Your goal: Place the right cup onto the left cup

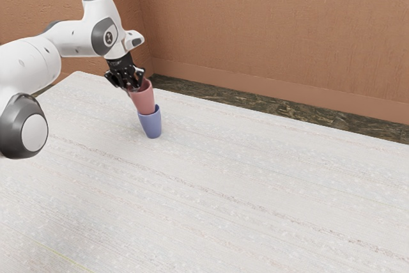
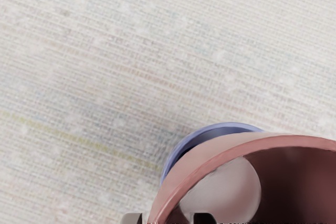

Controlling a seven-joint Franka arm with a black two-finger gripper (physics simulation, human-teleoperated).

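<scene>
Behind everything we see is the textured brown wall [image 1: 268, 30], with a plain skirting board [image 1: 287, 95] along its foot and a dark, mottled floor [image 1: 287, 116] below that. In front spreads the pale, faintly streaked tabletop [image 1: 223, 177]. Our white Franka arm [image 1: 29, 62] comes in from the exterior view's left, its wrist bent down, and ends in our black pincer [image 1: 134, 86] at the pink cup's rim. We cannot tell from the pictures whether the pincer is spread or pinching the cup wall.

The pink cup [image 1: 143, 99] is mouth up, wider at the rim than at the base. Its long axis runs close to upright, leaning a little at the top toward the exterior view's left, roughly in line with the blue cup below. It lies just beneath our pincer, with the pincer over one side of its rim and most of its mouth off to the other side.

The blue cup [image 1: 151, 126] stands mouth up on the tabletop, directly under the pink cup, whose lower end is at its mouth; how deep it sits we cannot tell.
</scene>
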